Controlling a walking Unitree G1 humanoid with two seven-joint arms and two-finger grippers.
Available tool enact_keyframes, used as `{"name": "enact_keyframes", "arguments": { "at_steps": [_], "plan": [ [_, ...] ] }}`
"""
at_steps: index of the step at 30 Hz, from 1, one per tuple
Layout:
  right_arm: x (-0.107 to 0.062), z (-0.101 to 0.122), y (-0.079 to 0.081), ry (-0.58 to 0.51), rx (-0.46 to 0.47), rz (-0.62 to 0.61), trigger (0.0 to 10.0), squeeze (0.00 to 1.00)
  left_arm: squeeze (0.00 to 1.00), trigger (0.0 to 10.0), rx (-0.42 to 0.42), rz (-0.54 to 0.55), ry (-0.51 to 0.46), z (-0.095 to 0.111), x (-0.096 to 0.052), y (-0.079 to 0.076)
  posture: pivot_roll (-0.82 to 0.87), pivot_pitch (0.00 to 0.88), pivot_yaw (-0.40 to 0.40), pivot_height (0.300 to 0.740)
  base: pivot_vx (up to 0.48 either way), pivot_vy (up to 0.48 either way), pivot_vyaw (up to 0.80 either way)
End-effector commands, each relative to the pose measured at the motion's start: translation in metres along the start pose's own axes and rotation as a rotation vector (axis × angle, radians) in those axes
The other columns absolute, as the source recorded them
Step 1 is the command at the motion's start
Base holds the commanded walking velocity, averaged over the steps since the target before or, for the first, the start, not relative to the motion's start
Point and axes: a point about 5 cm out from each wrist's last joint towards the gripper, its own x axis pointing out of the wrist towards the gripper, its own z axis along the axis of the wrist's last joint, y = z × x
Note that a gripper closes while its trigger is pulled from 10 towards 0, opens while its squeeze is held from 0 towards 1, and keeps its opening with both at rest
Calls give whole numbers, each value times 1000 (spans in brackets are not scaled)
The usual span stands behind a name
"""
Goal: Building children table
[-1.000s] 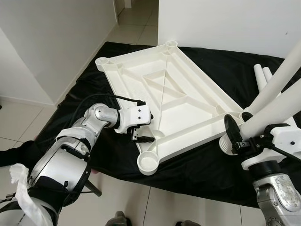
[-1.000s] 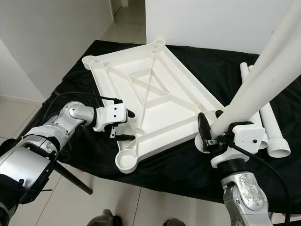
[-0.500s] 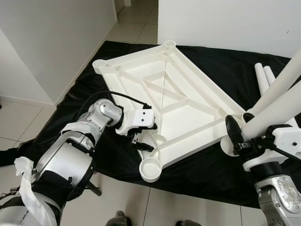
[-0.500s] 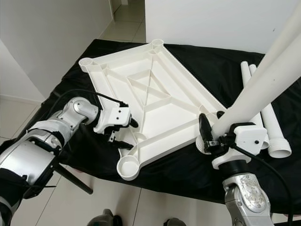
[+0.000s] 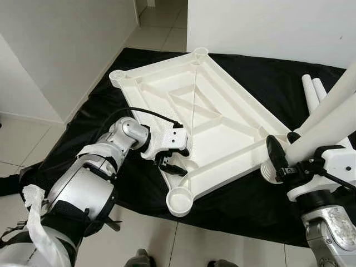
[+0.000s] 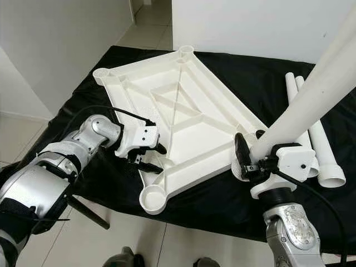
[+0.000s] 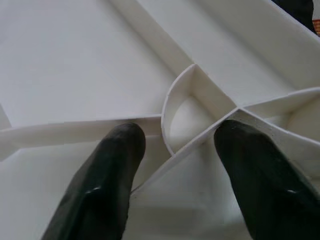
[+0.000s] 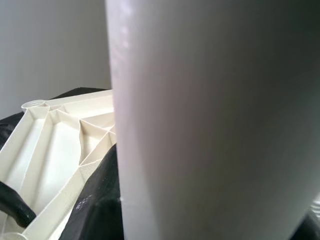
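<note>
On black cloth [image 5: 111, 105], left claw [image 5: 173, 167] reached farther onto tabletop [image 5: 194, 117].

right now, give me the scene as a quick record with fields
surface: black cloth spread over a table on a tiled floor
tabletop: white table top lying underside up, ribs and corner sockets showing
left gripper: left gripper at the near edge of the table top, fingers open astride a rib
right gripper: right gripper shut on a white table leg, held tilted beside the table top's right corner
spare parts: two white legs lying on the cloth at the right
</note>
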Motion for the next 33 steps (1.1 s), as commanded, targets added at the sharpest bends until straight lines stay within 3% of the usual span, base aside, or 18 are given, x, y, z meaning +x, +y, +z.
{"name": "enact_keyframes", "arguments": {
  "at_steps": [1, 7, 13, 22, 28, 31, 33],
  "plan": [
    [-1, 5, 0, -12, -14, 0, 10000, 0, 0, 0, -71, -168, 10, -15, 15, -23, -82, 108, 84, 740, 0, 0, 0],
    [-2, 6, 0, -9, -17, -2, 10000, 0, 0, 0, -81, -203, -15, -18, 21, -30, -81, 117, 85, 740, 0, 0, 0],
    [-2, 6, 0, -7, -16, -5, 10000, 0, 0, 0, -109, -171, -59, -15, 23, -29, -80, 121, 87, 740, 0, 0, 0],
    [-2, 6, 0, -7, -11, -13, 10000, 0, 0, 0, -214, 81, -191, -9, 28, -16, -73, 120, 86, 740, 0, 0, 0],
    [-2, 5, 0, -8, -10, -12, 10000, 0, 0, 0, -211, 124, -191, -8, 28, -13, -70, 117, 85, 740, 0, 0, 0],
    [0, 6, 1, -14, -10, -8, 10000, 0, 0, 0, -241, 245, -227, -6, 25, -5, -69, 112, 84, 740, 0, 0, 0],
    [0, 6, 1, -14, -10, -8, 10000, 0, 0, 0, -241, 245, -227, -6, 25, -5, -69, 112, 84, 740, 0, 0, 0]
  ]
}}
